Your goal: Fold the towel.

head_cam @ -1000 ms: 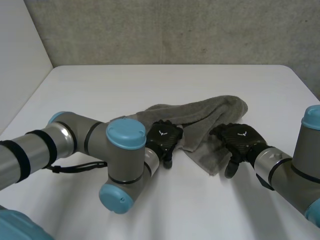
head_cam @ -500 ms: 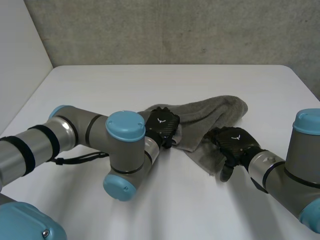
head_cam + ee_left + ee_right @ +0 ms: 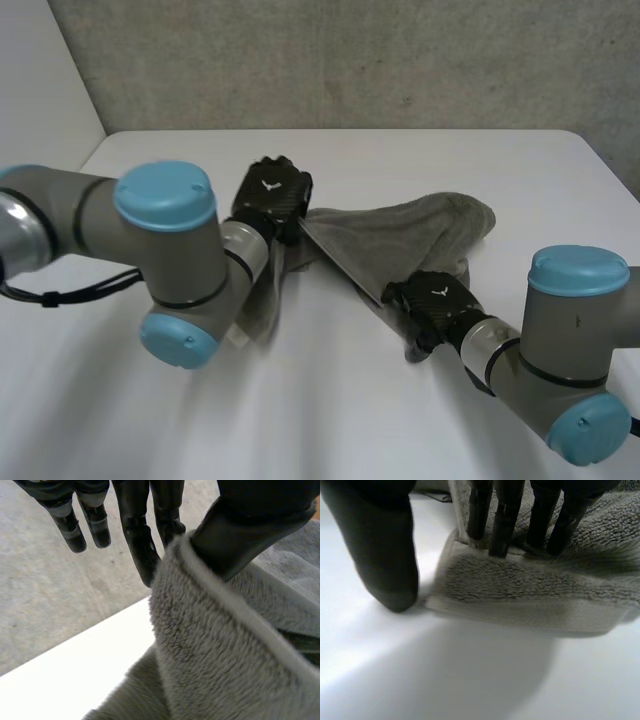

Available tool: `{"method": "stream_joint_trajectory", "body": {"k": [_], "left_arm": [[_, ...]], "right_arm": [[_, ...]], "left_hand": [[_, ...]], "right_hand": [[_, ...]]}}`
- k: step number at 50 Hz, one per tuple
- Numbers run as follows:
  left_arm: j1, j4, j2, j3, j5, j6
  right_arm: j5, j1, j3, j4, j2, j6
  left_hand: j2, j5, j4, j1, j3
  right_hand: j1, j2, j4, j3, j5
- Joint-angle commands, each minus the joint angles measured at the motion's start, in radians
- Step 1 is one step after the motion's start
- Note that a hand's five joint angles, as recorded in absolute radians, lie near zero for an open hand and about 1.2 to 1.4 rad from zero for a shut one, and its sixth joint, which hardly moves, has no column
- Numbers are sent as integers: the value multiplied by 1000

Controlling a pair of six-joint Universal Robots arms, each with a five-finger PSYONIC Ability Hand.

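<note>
A grey towel [image 3: 400,225] lies bunched across the middle of the white table [image 3: 180,160], its bulk heaped toward the far right side and one end drawn up off the surface.

The left hand [image 3: 272,195] has that raised end. In the left wrist view its thumb [image 3: 250,530] bears down on the hemmed edge and clamps the cloth against the side of the fingers [image 3: 142,550], which point straight out rather than curl. It is a pinch on the edge, not a full wrap. From this hold a fold of towel hangs down to the table beside the left arm, and a taut ridge of cloth runs across toward the other hand. The edge seems to be held high so that it can be carried over the rest of the towel.

The right hand [image 3: 432,302] is low at the near edge of the towel. In the right wrist view its straight fingers [image 3: 502,520] press down on the pile just behind the hem, while the thumb [image 3: 385,555] rests on bare table just beside the cloth and grips nothing. The hand is therefore spread and pushing, not grasping. Its job appears to be to pin this end so the towel does not slide while the other end is lifted.

The fold itself looks not yet made.
</note>
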Motion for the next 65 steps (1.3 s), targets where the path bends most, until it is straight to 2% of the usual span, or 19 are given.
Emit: {"method": "stream_joint_trajectory", "body": {"k": [1, 2, 3, 4, 17, 26, 29, 30, 31, 32, 33, 34, 36, 39, 50, 53, 55, 62, 65], "left_arm": [[31, -4, 62, -54, 1, -22], [34, -5, 69, -66, 1, -31], [36, -5, 78, -79, 1, -40], [36, -5, 78, -79, 1, -41], [59, -8, 203, -183, 6, -74], [63, -11, 243, -214, 6, -74], [59, -18, 247, -229, 6, -74], [59, -16, 253, -238, 6, -74], [59, -16, 253, -238, 6, -74], [60, -18, 261, -244, 6, -74], [60, -18, 261, -245, 6, -74], [60, -19, 267, -251, 6, -74], [62, -19, 269, -260, 6, -73], [63, -19, 267, -280, 6, -74], [48, -65, 284, -268, 56, -77], [39, -100, 324, -272, 73, -83], [31, -113, 342, -274, 76, -91], [39, -122, 423, -272, 81, -183], [47, -122, 443, -268, 81, -217]], "right_arm": [[-1, -32, -31, 0, 24, -64], [-1, -36, -34, 2, 21, -61], [-1, -37, -34, 2, 21, -61], [-1, -40, -36, 2, 11, -59], [-14, -171, -31, 14, -187, -56], [-57, -233, -46, 25, -195, -69], [-59, -236, -59, 74, -197, -76], [-54, -236, -63, 93, -201, -78], [-54, -236, -63, 94, -201, -78], [-48, -230, -65, 107, -207, -69], [-38, -224, -62, 117, -215, -59], [-37, -224, -62, 117, -215, -59], [-13, -170, -40, 120, -226, -38], [-4, -69, -28, 114, -221, 11], [5, 74, -120, 63, -109, 143], [32, 100, -168, 58, -75, 195], [70, 132, -224, 46, -45, 288], [97, 200, -301, 20, 31, 361], [142, 209, -329, -18, 80, 367]], "left_hand": [[81, 78, -66, 96, -58], [81, 78, -66, 96, -58], [81, 78, -66, 96, -58], [81, 78, -66, 96, -58], [81, 78, -66, 96, -58], [81, 78, -66, 96, -58], [81, 78, -66, 96, -58], [81, 78, -66, 96, -58], [81, 78, -66, 96, -58], [81, 78, -66, 96, -58], [81, 78, -66, 96, -58], [81, 78, -66, 96, -58], [81, 78, -66, 96, -58], [81, 78, -66, 96, -58], [81, 78, -66, 96, -58], [81, 78, -66, 96, -58], [81, 78, -66, 96, -58], [81, 78, -66, 96, -58], [81, 78, -66, 96, -58]], "right_hand": [[335, 314, -76, -53, 328], [525, 504, -76, -53, 519], [527, 506, -76, -53, 521], [648, 627, -76, -53, 642], [649, 628, -76, -53, 643], [649, 628, -76, -53, 643], [649, 628, -76, -53, 643], [345, 324, -76, -53, 339], [342, 321, -76, -53, 336], [-138, -158, -76, -53, -144], [-366, -387, -76, -53, -373], [-368, -389, -76, -53, -375], [-573, -593, -76, -53, -579], [-573, -593, -76, -53, -579], [-573, -593, -76, -53, -579], [-573, -593, -76, -53, -579], [-573, -593, -76, -53, -579], [-573, -593, -76, -53, -579], [-573, -593, -76, -53, -579]]}}
